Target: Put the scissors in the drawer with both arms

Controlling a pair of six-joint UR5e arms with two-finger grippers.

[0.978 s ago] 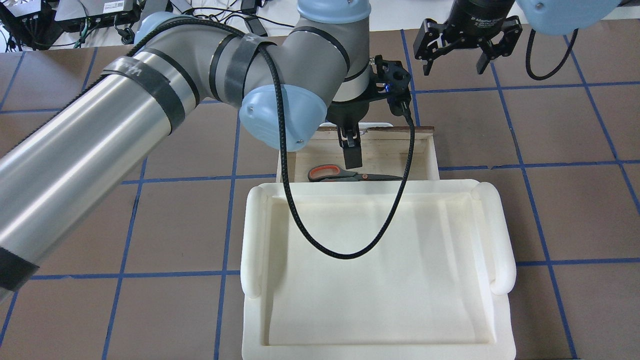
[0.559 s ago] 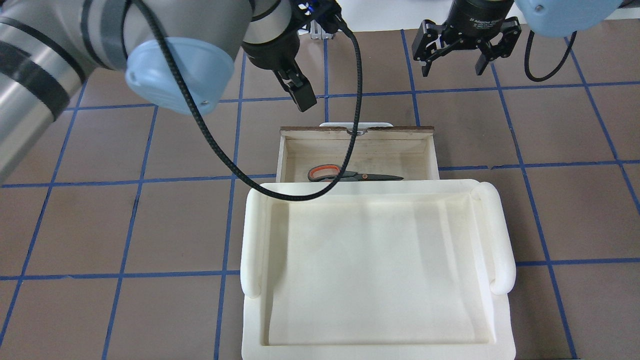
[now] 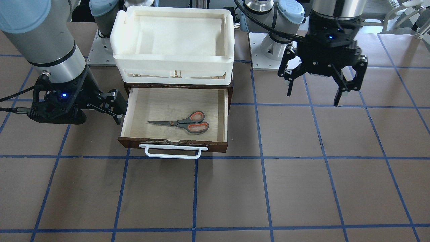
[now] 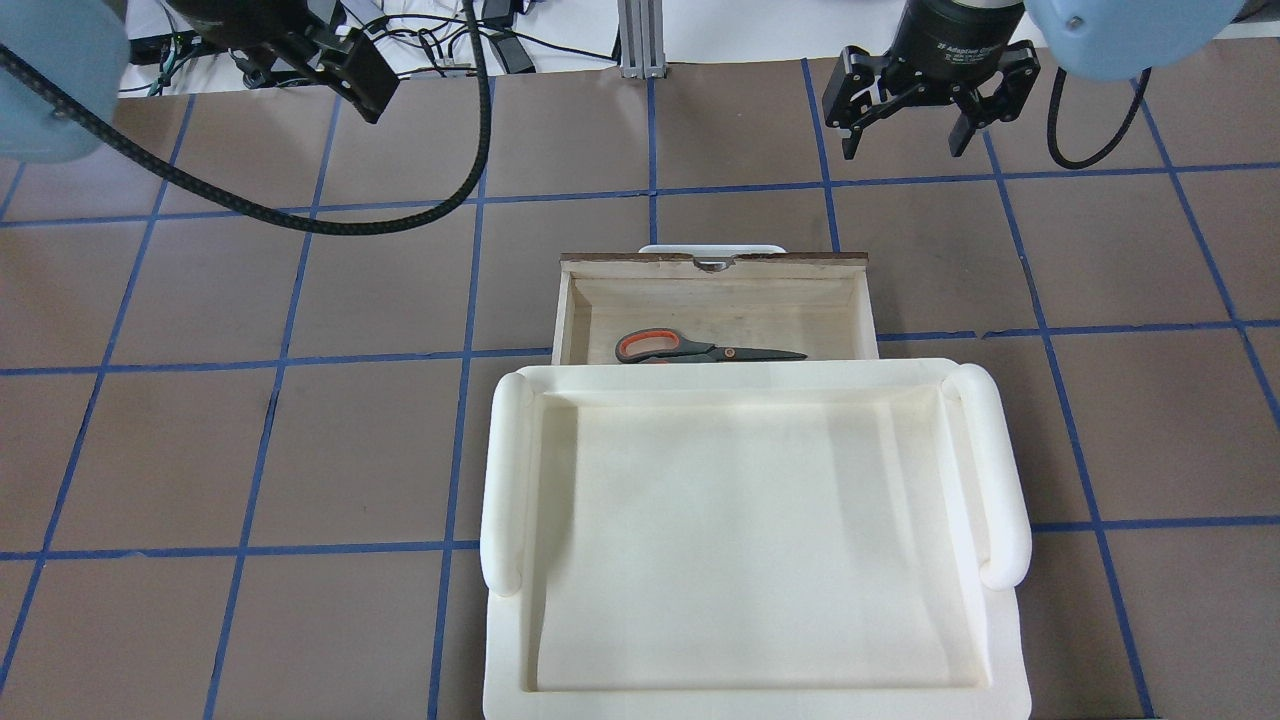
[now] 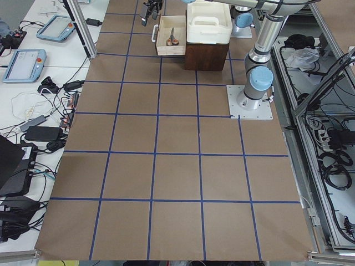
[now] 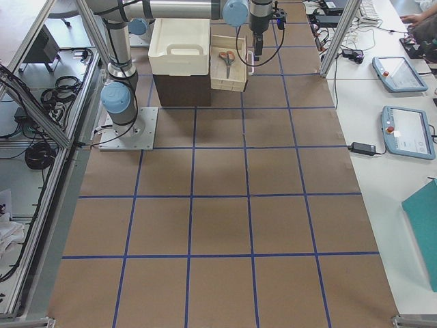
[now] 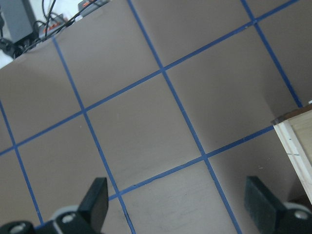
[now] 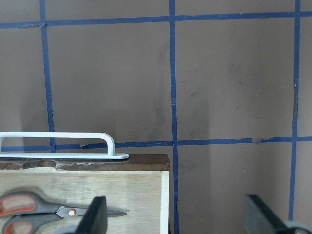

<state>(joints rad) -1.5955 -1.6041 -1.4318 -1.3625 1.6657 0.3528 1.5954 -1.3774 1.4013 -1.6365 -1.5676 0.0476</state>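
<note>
Nearest the robot, a cream plastic tray [image 4: 505, 470] with a rolled grip at each end sits on top of a dark brown cabinet [image 6: 179, 90]; just beyond the tray, the cabinet's pale wooden drawer [image 3: 125, 117] stands pulled out toward the far side of the brown worktop [image 4: 200, 450], which is marked into squares with blue tape.

The scissors [image 3: 183, 123] lie flat on the drawer's floor; their blades are closed and point right, and the grey, orange-lined loops are to the left; they sit about midway across the drawer, closer to its front panel than to the cabinet, and the front-facing view shows them apart from every wall; a white bar handle [image 3: 173, 155] is fixed to the outside of the dark front panel, on the drawer's far side.

The right gripper [image 4: 905, 148] hangs above the worktop, to the right of the drawer and near its far right corner; its fingers point down, spread wide, with nothing between them; its wrist camera looks down on that corner, one end of the bar handle and most of the scissors.

The left gripper [image 3: 312, 98] hangs over taped squares on the left, well apart from the drawer; its fingers are likewise spread wide and hold nothing; its wrist view catches only a corner of the drawer at the right edge.

Past the far edge of the worktop, black cables [image 4: 430, 40] lie on a white surface beside an aluminium post [image 4: 632, 40]; the side views show teach pendants [image 6: 399, 72] on a white bench.
</note>
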